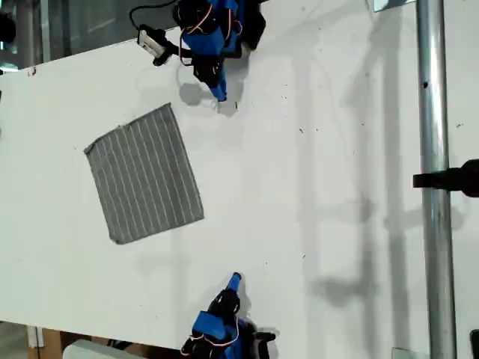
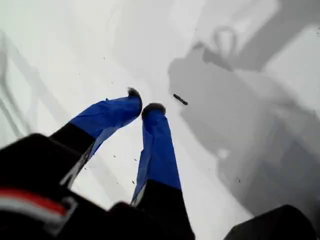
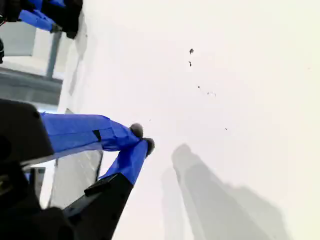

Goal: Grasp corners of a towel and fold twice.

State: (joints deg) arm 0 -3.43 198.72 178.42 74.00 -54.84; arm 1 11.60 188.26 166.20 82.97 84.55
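The first gripper (image 2: pixel 141 107), blue jaws closed on nothing, hangs just off the towel's (image 1: pixel 144 173) nearest corner (image 1: pixel 171 106). The second gripper (image 3: pixel 142 138), equally closed and empty, is farther off. The thin, grey, pale-striped cloth lies flat towards the exterior view's left, its long axis running between the arms.

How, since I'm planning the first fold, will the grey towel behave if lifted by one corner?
The towel lies thin and flat on the table, so it is probably floppy: a lifted corner would likely drape, not hold shape. It looks light, so a push may slide or wrinkle it on the smooth white surface.
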